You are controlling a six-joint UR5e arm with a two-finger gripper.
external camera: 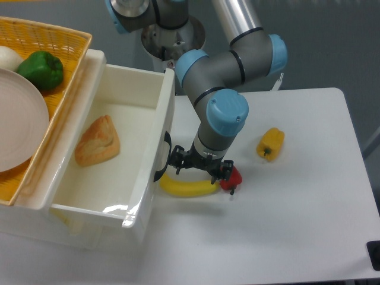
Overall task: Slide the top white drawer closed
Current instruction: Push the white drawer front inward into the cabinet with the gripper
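One bread roll (97,141) lies in the top white drawer (151,160), pulled out at nine o'clock on the counter (309,225). At ten o'clock, a basket (65,101) holds a plate (18,127) and green pepper (40,69). End effector (200,166) hangs over a banana (187,187); it is wide open.

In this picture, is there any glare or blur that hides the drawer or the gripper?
Fixed camera view: a small bright glare sits on the front rim of the top white drawer; the image is otherwise sharp; the gripper is dark and lies partly under the wrist, but its jaws are wide open.
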